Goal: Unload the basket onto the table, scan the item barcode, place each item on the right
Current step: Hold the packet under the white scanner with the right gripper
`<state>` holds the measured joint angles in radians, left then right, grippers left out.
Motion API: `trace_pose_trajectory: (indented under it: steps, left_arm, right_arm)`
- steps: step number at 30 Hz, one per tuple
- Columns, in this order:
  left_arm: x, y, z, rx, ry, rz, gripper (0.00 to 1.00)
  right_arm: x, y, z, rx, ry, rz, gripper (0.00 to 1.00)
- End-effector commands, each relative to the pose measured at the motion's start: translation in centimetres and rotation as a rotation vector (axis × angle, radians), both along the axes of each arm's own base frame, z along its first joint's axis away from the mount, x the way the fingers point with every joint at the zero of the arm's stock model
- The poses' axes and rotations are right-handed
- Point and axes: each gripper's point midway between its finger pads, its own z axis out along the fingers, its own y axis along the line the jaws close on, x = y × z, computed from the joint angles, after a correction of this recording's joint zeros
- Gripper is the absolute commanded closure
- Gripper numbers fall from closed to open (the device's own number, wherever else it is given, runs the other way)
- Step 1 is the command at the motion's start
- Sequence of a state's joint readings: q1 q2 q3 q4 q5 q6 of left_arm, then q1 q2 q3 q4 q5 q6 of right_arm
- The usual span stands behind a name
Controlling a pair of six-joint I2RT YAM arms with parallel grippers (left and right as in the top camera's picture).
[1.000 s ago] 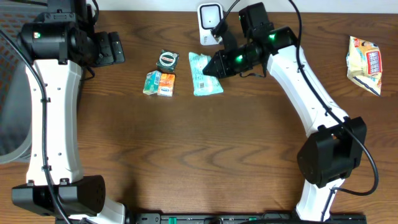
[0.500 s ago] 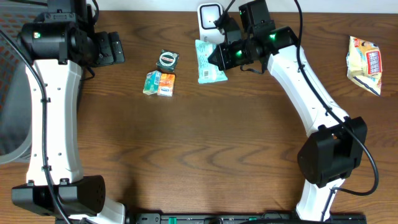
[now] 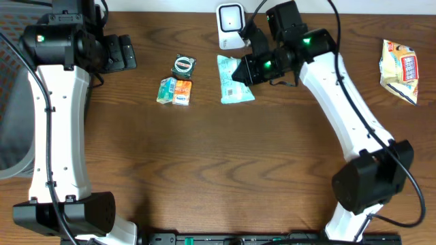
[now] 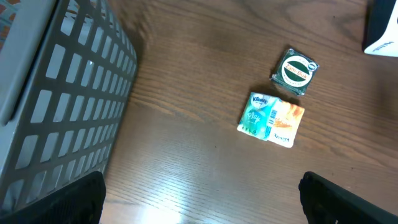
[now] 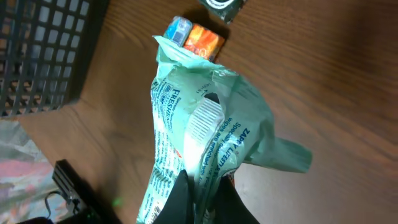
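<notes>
We see the right arm rise from its base at the table's 5 o'clock edge and stretch toward 12 o'clock, with its wrist turned to 9 o'clock. The right gripper (image 3: 241, 70) is clamped on one end of the mint-green wipes pack (image 3: 235, 83). The pack sits just at 6 o'clock of the white scanner (image 3: 230, 18), and we cannot tell whether it touches the wood. The left arm stands along the 9 o'clock side. The left gripper (image 3: 122, 53), at 10 o'clock, is spread wide and holds nothing. A tissue packet (image 3: 174, 91) and a green tin (image 3: 182, 65) lie at 9 o'clock of the pack.
</notes>
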<state>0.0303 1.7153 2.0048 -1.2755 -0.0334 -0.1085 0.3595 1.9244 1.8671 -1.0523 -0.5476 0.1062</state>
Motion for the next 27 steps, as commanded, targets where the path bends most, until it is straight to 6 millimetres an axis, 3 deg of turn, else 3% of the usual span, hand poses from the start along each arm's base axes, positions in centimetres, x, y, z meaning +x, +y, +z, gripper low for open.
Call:
trace_pose_trajectory:
  steps: [1,16,27]
  left_arm:
    - [0.0,0.4,-0.3,0.010,0.008,0.020,0.02]
    - [0.0,0.4,-0.3,0.010,0.008,0.019,0.03]
    - [0.0,0.4,-0.3,0.010,0.008,0.020,0.02]
  right_arm:
    - [-0.4,-0.5,1.8,-0.003,-0.044,-0.007,0.99]
    - [2.9,0.2,2.4,-0.002,-0.259,0.047,0.99]
    - [1.6,0.1,1.7,-0.008,-0.192,0.058,0.99]
